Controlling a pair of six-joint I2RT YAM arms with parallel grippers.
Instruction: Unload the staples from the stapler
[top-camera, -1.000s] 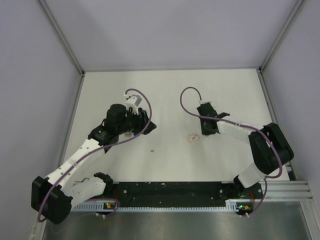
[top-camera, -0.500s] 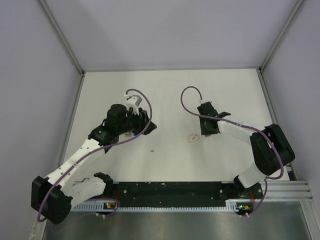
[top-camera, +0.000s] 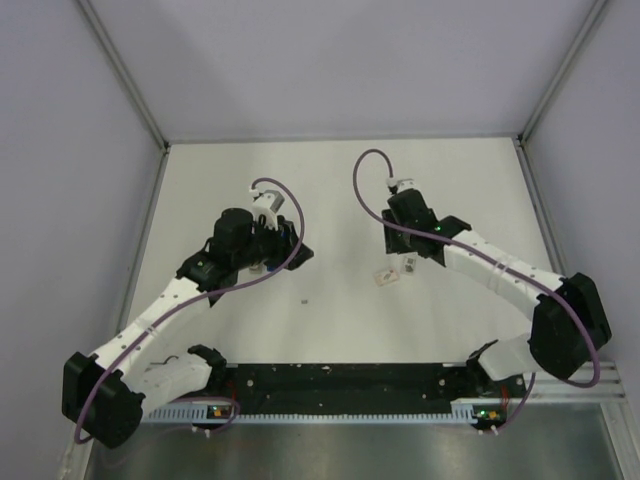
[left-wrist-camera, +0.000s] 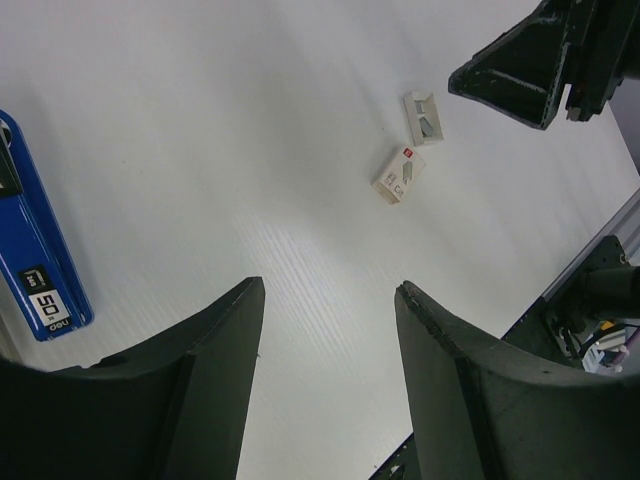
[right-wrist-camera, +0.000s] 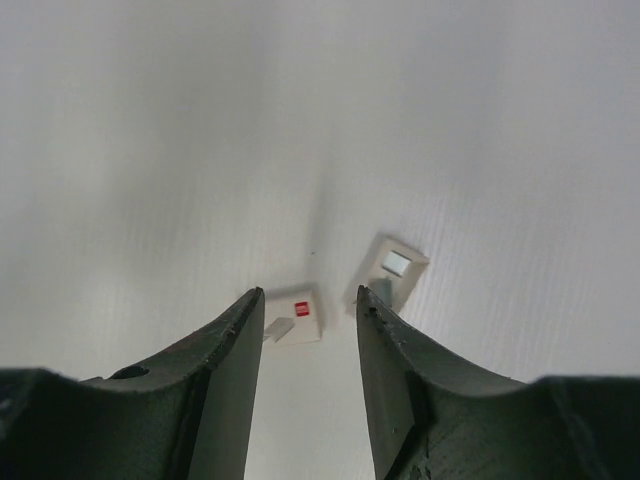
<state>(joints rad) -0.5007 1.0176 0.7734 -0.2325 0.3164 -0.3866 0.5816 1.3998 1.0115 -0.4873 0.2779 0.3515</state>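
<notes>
The right gripper (right-wrist-camera: 308, 298) hangs spread and empty over the staple box (right-wrist-camera: 297, 316) and tray (right-wrist-camera: 393, 268), while the blue stapler (left-wrist-camera: 35, 250) lies beside the open left gripper (left-wrist-camera: 330, 288), so this seems a drop-off, with the gripper already lifted clear.

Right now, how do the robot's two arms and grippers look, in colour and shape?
The left arm and right arm have white links and black joints; a purple cable loops along each. The left gripper and right gripper are dark, matte and tapered.
</notes>
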